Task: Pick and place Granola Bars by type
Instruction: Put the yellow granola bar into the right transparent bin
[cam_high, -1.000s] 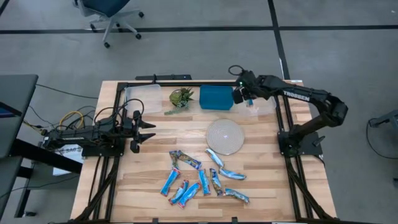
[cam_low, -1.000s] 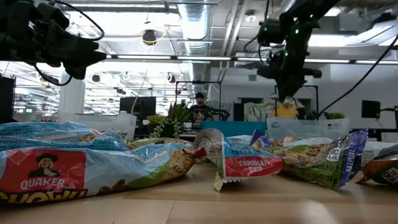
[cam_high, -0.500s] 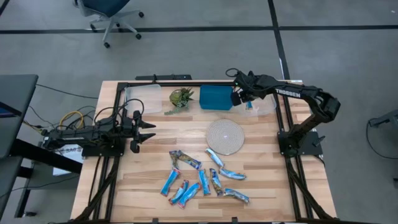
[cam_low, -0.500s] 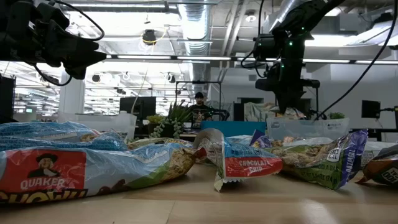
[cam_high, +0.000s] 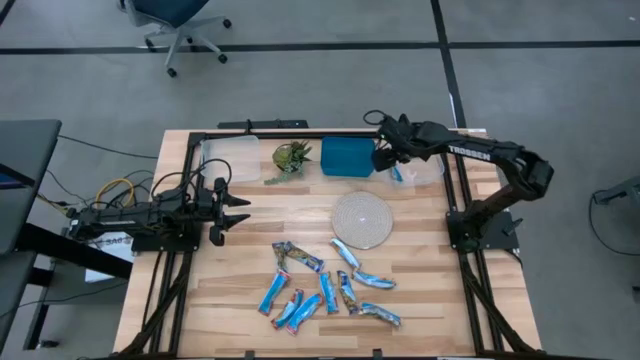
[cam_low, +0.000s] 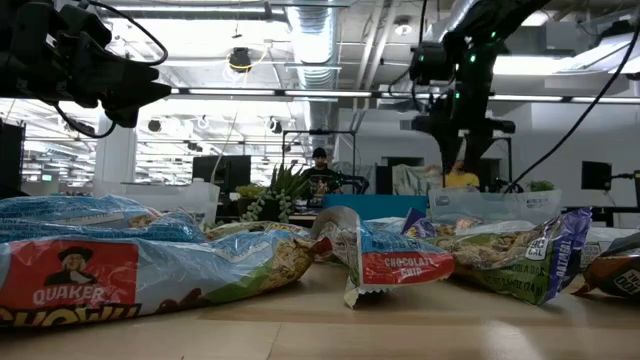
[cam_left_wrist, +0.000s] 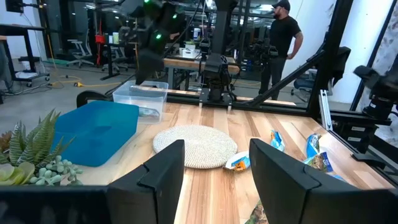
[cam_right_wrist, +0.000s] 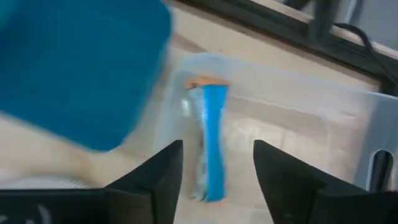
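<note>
My right gripper (cam_high: 385, 157) hangs open over the clear bin (cam_high: 418, 170) at the table's far right, beside the blue box (cam_high: 347, 157). A bright blue bar with a red end (cam_right_wrist: 211, 146) shows inside that bin, below and apart from the fingers. Several more granola bars (cam_high: 320, 285) lie scattered flat on the near middle of the table. My left gripper (cam_high: 240, 210) waits open at the table's left side, level, with nothing between its fingers.
A second clear bin (cam_high: 228, 158) stands at the far left, with a green plant (cam_high: 291, 158) between it and the blue box. A round pale mat (cam_high: 361, 219) lies mid-table. A black frame (cam_high: 455, 215) borders the table. A person (cam_left_wrist: 283, 37) stands beyond it.
My right gripper has let the blue bar go above the far right clear bin, and the bar now shows down inside the bin. The gripper has stayed over the bin, shifting only slightly.
</note>
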